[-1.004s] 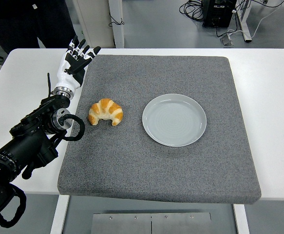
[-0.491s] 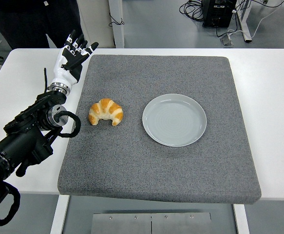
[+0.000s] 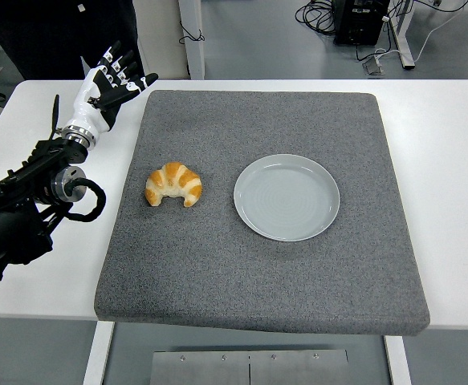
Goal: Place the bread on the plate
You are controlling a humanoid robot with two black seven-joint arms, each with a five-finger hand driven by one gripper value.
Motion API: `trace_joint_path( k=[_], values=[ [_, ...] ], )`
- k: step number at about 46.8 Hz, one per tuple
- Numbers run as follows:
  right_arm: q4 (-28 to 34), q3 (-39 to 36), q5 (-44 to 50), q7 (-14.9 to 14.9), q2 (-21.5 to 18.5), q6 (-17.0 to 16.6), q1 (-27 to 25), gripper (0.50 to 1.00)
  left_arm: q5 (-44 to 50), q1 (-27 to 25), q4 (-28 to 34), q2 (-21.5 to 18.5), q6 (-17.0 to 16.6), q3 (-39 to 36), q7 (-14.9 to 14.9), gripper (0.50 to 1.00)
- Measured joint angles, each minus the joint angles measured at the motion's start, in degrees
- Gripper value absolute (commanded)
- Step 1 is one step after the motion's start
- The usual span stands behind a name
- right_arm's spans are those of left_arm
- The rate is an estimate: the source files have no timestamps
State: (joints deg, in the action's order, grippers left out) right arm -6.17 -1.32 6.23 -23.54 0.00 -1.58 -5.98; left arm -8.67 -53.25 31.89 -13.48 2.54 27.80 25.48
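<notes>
While my left arm's upper links run off the picture's left edge, I can only follow it from the black elbow joints up to the white-and-black left hand (image 3: 107, 84), which sits over the white surface (image 3: 25, 120) near its far left corner, just off the edge of the square grey felt mat (image 3: 258, 265). My right arm does not show at all. Behind the hand stands a person in dark clothing (image 3: 57, 36), cut off by the top of the picture, and the dark fingertips blend into that background, so their exact spread is hard to read; they seem fanned out and straight, holding nothing. The forearm angles up and away from me, palm side turned toward the mat.

Compared with half a second ago, the hand has drawn back to the left and farther from the mat, and the arm's bulk has slid toward the left edge.

The golden-brown crescent-shaped croissant (image 3: 174, 184) lies untouched on the mat's left half, well apart from the hand. The round pale grey ceramic plate (image 3: 286, 197) sits near it to the right, not touching it.
</notes>
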Motion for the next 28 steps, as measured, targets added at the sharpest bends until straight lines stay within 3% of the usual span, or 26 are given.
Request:
trace_joint_path(
  k=[6,13,21,28],
  values=[
    [0.0,0.0,0.0,0.0,0.0,0.0,0.0,1.000,-2.3,-0.8,1.1,-2.1,-0.1,-1.6,0.0,0.972],
    [0.0,0.0,0.0,0.0,0.0,0.0,0.0,1.000,-7.1,-0.9,6.5,-6.0,-1.4,-2.0,-0.1,0.972],
    [0.0,0.0,0.0,0.0,0.0,0.0,0.0,1.000,-11.1,-0.9,13.6,-10.9,-3.1,-2.1,-3.8,0.972],
    [0.0,0.0,0.0,0.0,0.0,0.0,0.0,1.000,-14.9,-1.4,15.3,-11.9,-3.2,-2.1,-5.3,0.972]
  ],
)
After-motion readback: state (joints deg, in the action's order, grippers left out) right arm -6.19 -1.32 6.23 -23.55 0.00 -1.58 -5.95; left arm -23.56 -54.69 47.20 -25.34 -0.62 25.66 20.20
